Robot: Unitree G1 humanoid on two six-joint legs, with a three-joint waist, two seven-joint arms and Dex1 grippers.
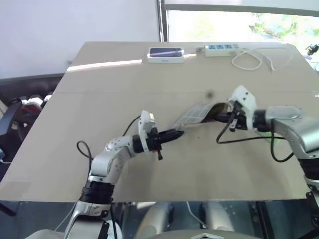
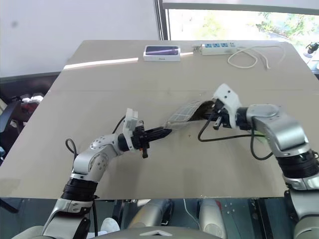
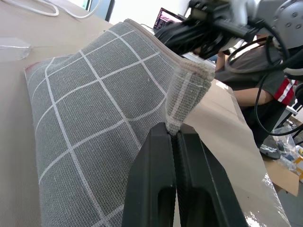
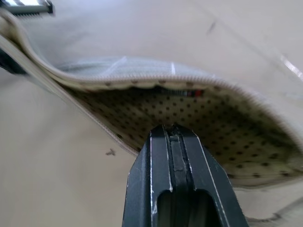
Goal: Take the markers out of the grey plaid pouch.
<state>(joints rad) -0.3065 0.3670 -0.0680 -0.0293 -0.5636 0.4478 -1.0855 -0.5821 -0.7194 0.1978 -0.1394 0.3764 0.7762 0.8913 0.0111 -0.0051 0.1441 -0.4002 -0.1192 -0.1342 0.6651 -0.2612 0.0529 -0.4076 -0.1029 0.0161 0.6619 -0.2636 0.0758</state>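
Note:
The grey plaid pouch [image 1: 193, 114] lies mostly on the wooden table [image 1: 149, 89] between my two arms. My left gripper [image 3: 173, 133] is shut on a pinched fold of its fabric at the near corner. The zipper edge gapes open and shows a dotted lining [image 4: 189, 118]. My right gripper [image 4: 171, 130] is shut at that open mouth, with nothing visible between its fingers. A small red and dark striped bit [image 4: 188, 93] sits just under the zipper edge; I cannot tell if it is one of the markers. The markers are otherwise hidden.
A white-framed dark device [image 1: 166, 53] and a white power strip [image 1: 222, 49] with a looped cable [image 1: 255, 59] lie at the table's far edge. A seated person [image 3: 255, 85] is beyond the table in the left wrist view.

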